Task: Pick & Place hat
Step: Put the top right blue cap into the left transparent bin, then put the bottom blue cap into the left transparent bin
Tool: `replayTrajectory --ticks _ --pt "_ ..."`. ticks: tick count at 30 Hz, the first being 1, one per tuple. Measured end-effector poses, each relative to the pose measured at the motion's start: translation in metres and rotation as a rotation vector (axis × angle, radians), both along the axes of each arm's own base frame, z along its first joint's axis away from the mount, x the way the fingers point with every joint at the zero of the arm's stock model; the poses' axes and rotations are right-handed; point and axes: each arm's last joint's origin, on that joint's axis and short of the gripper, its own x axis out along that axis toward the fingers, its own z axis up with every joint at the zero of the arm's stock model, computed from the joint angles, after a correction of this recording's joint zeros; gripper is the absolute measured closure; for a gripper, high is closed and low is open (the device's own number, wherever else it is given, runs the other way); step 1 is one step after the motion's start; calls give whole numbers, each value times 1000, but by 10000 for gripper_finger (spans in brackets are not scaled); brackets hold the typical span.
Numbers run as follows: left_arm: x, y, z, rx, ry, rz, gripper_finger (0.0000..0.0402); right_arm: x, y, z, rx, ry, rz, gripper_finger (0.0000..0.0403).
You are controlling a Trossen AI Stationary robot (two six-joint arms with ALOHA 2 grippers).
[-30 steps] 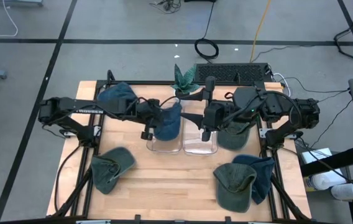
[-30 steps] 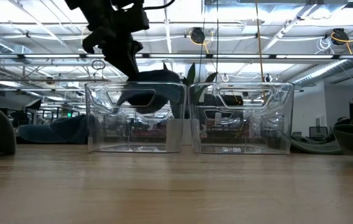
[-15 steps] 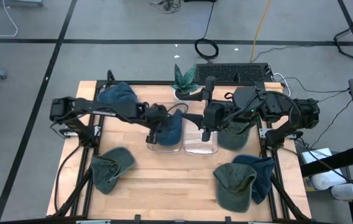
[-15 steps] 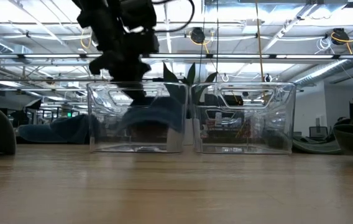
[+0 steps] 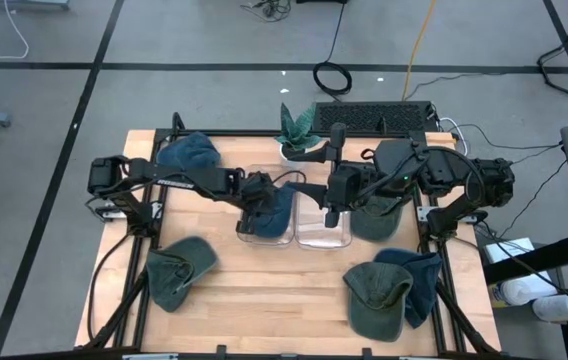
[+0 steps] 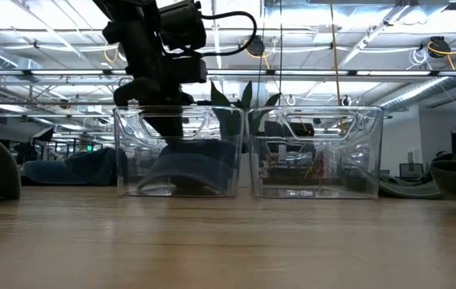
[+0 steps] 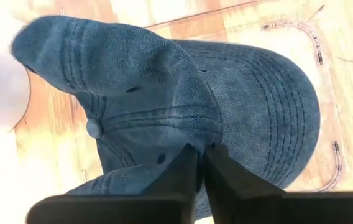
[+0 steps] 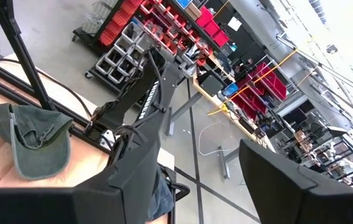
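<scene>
Wooden table (image 5: 274,290) sits centre frame in the high view, grey floor around it, a black textured mat and a potted plant (image 5: 297,128) along its upper edge.

Two clear bins side by side mid-table: left bin (image 5: 264,212), right bin (image 5: 324,212). In the low view they are left bin (image 6: 178,151) and right bin (image 6: 315,151).

Left gripper (image 5: 257,200) reaches in from the left of the high view and is down inside the left bin, over a blue hat (image 5: 276,203). The low view shows the hat (image 6: 192,164) resting on the bin floor, with the left gripper (image 6: 164,132) right above it. In the left wrist view the fingers (image 7: 223,177) are nearly pressed together with only a thin slit between them, right at the hat's (image 7: 183,106) fabric. Cannot tell whether cloth is pinched or already let go.

Right gripper (image 5: 330,205) hangs over the right bin, jaws parted, nothing between them; in the right wrist view its fingers (image 8: 282,174) stand well apart.

Other hats on the table:
- blue one, upper left (image 5: 189,152)
- green one, lower left (image 5: 180,268)
- green one, lower right (image 5: 379,295), overlapping a dark blue one (image 5: 416,275)
- green one under the right arm (image 5: 374,215)
</scene>
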Motion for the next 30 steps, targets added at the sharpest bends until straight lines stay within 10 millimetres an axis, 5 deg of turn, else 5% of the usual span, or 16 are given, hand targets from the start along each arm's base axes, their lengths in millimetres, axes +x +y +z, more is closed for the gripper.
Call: replayTrajectory --ticks 6,12,19,30 --pt "1 0 0 -9 -10 22 307 0 0 0 6 -1 0 183" --pt "0 0 6 -17 -43 51 205 0 0 0 5 0 0 183" --pt "-14 -2 31 4 -85 38 106 0 0 0 6 0 0 183" --pt "-56 -4 92 18 -275 220 87 0 0 0 32 -5 -5 183"
